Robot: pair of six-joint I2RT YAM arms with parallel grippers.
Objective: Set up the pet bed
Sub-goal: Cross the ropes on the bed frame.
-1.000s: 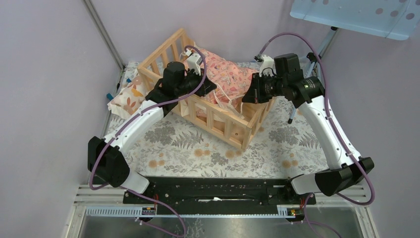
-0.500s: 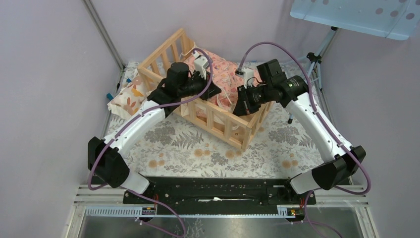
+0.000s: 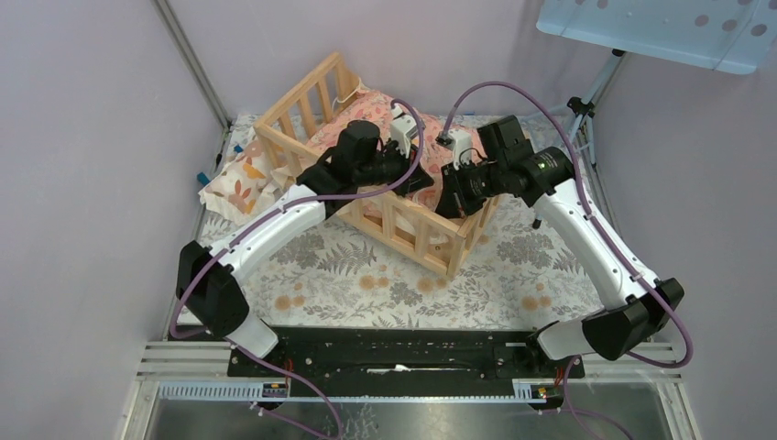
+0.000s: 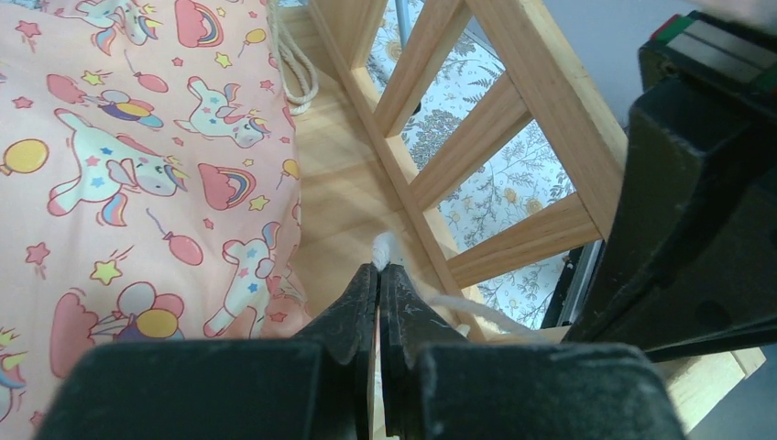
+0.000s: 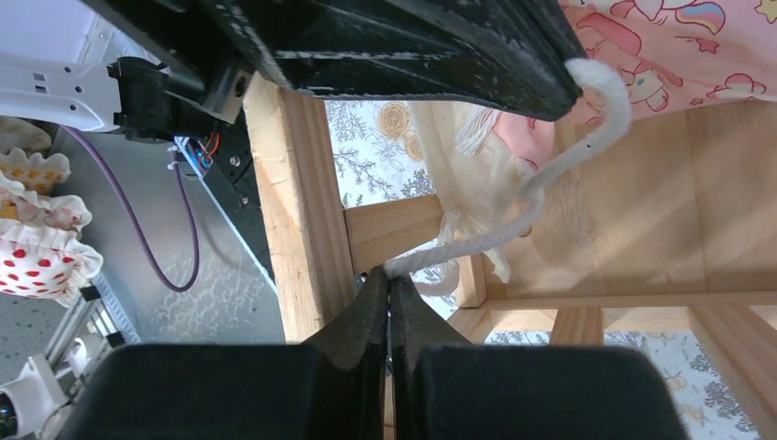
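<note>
The pet bed (image 3: 455, 247) sits askew at the far middle of the flowered tablecloth (image 3: 366, 275), and both claws reach into its near right corner. Seen from the left claw (image 4: 377, 275), a pink cushion (image 4: 128, 156) printed with unicorns and balloons fills the bed on the left side. A slatted side rail (image 4: 476, 137) runs close along the right, and the black body of the right claw (image 5: 389, 280) looms just beyond that. A loose cream tie (image 4: 293, 69) of the cushion lies coiled on the planks farther ahead. A small leaf-print pillow (image 3: 236, 176) lies outside the bed, well off to the left arm's side against the wall, and a tripod (image 3: 579, 105) stands behind the right arm. The left claw's fingers are pressed together, with the frayed end of a white cord (image 5: 612, 84) pinched at their tips. The right claw's fingers are also squeezed together on the same cord lower down, right beside a corner post (image 5: 298, 202), with the cushion's cream frill (image 5: 458, 165) hanging just above its tips. The cord loops slackly between the two claws, which are very near each other. Only a narrow strip of bare plank floor (image 4: 353, 197) lies open ahead of the left claw, between the cushion's edge and the rail. The corner itself is tight, with rails on two sides.
</note>
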